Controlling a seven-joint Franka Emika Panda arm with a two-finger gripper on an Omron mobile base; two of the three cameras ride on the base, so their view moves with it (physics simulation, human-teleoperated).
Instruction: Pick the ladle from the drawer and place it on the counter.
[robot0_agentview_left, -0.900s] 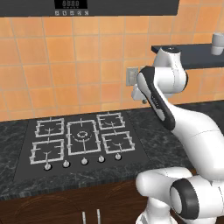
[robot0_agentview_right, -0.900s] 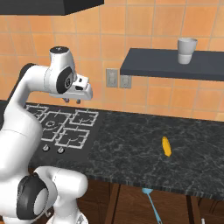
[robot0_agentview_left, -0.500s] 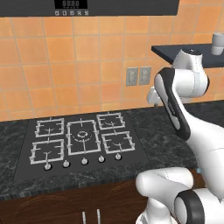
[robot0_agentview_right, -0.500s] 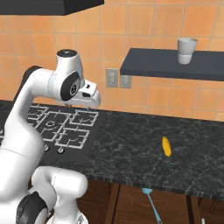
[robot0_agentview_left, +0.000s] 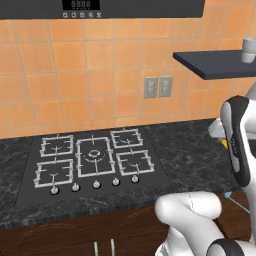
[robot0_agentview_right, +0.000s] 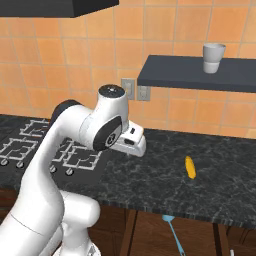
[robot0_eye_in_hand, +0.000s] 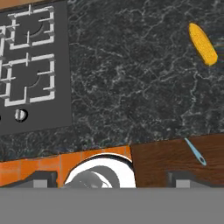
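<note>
The gripper (robot0_agentview_right: 134, 150), at centre frame of the right base view, hangs above the counter (robot0_agentview_right: 220, 170), its fingers too foreshortened to tell whether they stand wide or narrow; it carries nothing visible. Within the last second the arm has swung from over the cooktop (robot0_agentview_left: 92, 160) at the left toward the right half of the frame, closing on the open drawer (robot0_eye_in_hand: 175, 159). The ladle (robot0_eye_in_hand: 195, 151), a thin teal-blue sliver, lies on the drawer's brown wooden floor at the lower right of the hand view, well apart from the gripper and untouched. A yellow stick-shaped object (robot0_eye_in_hand: 202, 43) sits on the counter at upper right. A white cup (robot0_agentview_right: 213, 58) stands on the wall shelf (robot0_agentview_right: 195, 77). The reach looks barely begun: descent and grasp remain.
</note>
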